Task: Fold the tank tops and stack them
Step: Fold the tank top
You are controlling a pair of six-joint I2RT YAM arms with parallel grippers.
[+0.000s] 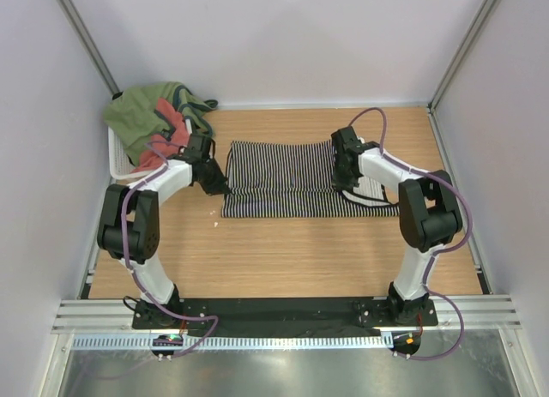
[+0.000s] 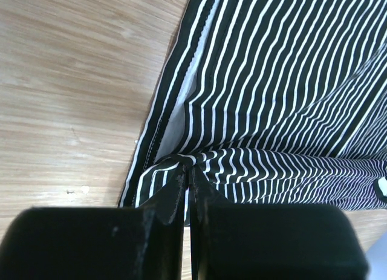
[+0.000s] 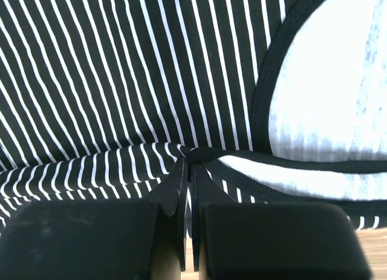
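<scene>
Pinching the striped tank top (image 1: 287, 181) at both ends, our left end effector (image 1: 221, 188) and right end effector (image 1: 345, 179) are each clamped on a fold of it. It lies on the desk (image 1: 283, 251). It looks soft and limp, so we judge the hems best to hold. We count one striped top and one salmon-red top (image 1: 170, 123), which is in the basket (image 1: 113, 154).

A white plastic lattice basket (image 1: 117, 162) is noted at the back left corner of the light wooden tabletop (image 1: 283, 251), beside the white wall (image 1: 43, 114).

Overhead view, high, looks down on whole table (image 1: 283, 260). Wrist views sit close on striped top (image 2: 272, 80), seen in all three.
</scene>
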